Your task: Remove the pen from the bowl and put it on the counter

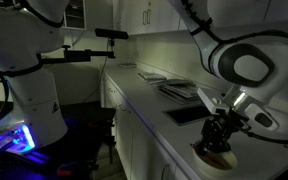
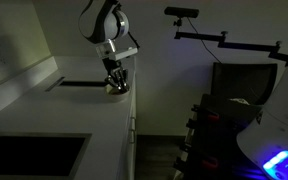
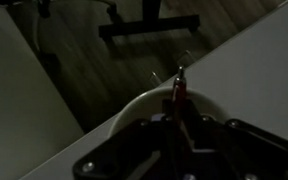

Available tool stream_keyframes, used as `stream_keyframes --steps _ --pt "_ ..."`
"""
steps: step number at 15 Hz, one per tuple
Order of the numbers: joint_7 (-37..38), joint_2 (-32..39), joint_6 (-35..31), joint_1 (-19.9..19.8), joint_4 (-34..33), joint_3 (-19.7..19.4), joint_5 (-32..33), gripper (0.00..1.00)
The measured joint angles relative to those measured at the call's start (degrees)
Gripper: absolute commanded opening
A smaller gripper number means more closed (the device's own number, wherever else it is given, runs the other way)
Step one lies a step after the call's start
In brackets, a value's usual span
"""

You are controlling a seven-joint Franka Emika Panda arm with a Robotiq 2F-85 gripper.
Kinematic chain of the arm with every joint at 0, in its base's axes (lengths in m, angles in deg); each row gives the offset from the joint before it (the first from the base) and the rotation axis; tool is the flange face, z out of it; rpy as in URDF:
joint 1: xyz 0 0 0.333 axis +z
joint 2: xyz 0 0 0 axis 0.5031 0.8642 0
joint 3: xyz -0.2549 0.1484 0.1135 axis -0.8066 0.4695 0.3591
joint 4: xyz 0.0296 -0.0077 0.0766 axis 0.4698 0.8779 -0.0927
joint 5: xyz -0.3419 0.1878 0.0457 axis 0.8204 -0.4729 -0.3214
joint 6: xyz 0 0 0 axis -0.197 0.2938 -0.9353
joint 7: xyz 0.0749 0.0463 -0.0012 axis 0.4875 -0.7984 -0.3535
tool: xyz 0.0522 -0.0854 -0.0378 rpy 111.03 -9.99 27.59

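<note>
The scene is dim. My gripper (image 1: 217, 133) hangs at a tilt over the cream-white bowl (image 1: 216, 153) near the counter's front edge, with its fingers reaching into the bowl in both exterior views (image 2: 115, 80). In the wrist view the thin red pen (image 3: 178, 88) stands between the two dark fingers (image 3: 174, 112), which sit close on either side of it. Its tip pokes past them over the bowl's pale rim (image 3: 134, 104). The bowl (image 2: 118, 90) rests on the pale counter (image 2: 69, 120). The pen can just be made out in the first exterior view, but not in the second.
A dark rectangular inset (image 1: 184, 113) lies in the counter just behind the bowl. A flat stack of dark trays (image 1: 179, 90) sits further back. A dark sink opening (image 2: 34, 155) is at the near end. The counter edge drops to the floor (image 3: 134, 50) beside the bowl.
</note>
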Motion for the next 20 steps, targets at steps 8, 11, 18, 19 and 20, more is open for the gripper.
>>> stream_keyframes --steps 8,11,18,19,20 --pt "0.03 0.26 0.58 -0.01 -0.96 -0.07 0.0 0.04" --pt "-0.01 -0.66 1.78 -0.04 -1.74 -0.24 0.02 0.04" --pt "-0.35 -8.12 6.51 0.48 -1.65 0.23 0.42 0.04" --pt "-1.37 -9.28 6.02 0.67 -1.2 0.9 0.38 0.04" --pt "-2.52 -10.43 5.11 1.01 -0.47 1.66 0.39 0.04"
